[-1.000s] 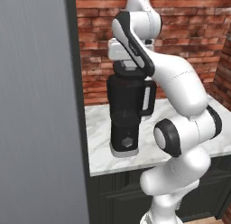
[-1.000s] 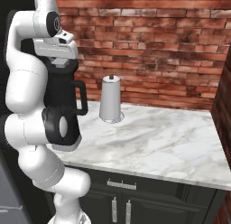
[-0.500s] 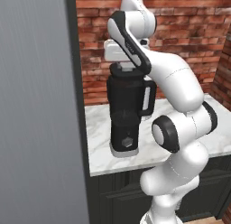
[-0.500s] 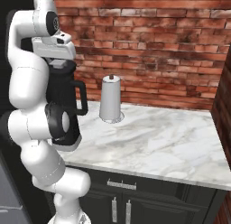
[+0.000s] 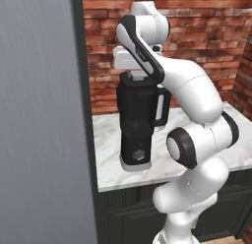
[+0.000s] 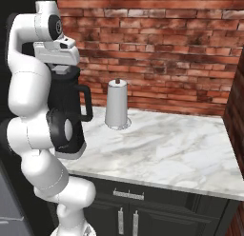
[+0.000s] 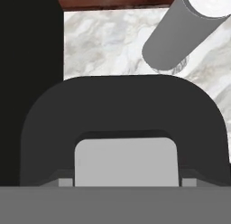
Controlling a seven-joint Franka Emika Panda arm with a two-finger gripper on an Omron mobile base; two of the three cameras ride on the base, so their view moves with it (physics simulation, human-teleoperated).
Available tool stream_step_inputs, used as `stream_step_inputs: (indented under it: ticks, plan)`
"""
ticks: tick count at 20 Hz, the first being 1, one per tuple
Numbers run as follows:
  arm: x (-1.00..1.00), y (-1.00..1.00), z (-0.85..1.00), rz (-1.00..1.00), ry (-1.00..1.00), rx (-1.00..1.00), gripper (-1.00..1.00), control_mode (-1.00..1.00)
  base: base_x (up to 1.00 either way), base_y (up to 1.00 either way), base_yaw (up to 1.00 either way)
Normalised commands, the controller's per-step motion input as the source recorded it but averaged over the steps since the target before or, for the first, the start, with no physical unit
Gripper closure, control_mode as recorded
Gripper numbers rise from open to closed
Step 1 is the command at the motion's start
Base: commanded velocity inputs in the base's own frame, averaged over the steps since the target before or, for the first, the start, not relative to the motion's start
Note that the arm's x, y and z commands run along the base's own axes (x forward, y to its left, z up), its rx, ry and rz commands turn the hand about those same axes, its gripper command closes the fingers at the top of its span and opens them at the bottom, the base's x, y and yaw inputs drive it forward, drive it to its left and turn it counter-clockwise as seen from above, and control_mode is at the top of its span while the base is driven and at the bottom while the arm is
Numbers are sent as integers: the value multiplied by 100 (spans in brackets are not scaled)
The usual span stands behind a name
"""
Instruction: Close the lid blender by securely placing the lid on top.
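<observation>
Lid [image 7: 124,114] sits right under the hand cam, black rounded square w/ the light grey knob [image 7: 126,161] at the bottom centre, so we read the gripper [image 5: 132,74] as directly above it. In the left base view the lid looks to be on top of the blender [image 5: 139,121], or just touching the jar rim; we can't tell if it's fully seated. Jaws: can't tell whether they're clamped on the knob or apart, since the tips aren't clear in any view.

Risks as we judge them: if the lid is slightly off-square to the jar, letting go leaves it perched, not secure. If we lift away while gripping the knob, the lid comes off again. Pushing down off-centre could tip the blender on the marble surface [image 6: 157,144]. Paper towel roll [image 6: 116,103] stands well apart, no issue.
</observation>
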Motion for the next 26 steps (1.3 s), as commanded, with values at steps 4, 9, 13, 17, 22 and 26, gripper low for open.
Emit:
stream_step_inputs:
  ticks: [4,9,13,17,22,26]
  plan:
    - [0,0,-8,0,0,0,100,-100,0,0,0]
    - [-1,7,-1,0,0,0,100,-100,0,0,0]
    - [-50,0,0,0,-4,0,100,-100,0,0,0]
    - [-49,0,0,0,-2,0,100,-100,0,0,0]
    - [-28,0,0,0,0,0,100,-100,0,0,0]
    - [0,1,0,0,-1,0,100,-100,0,0,0]
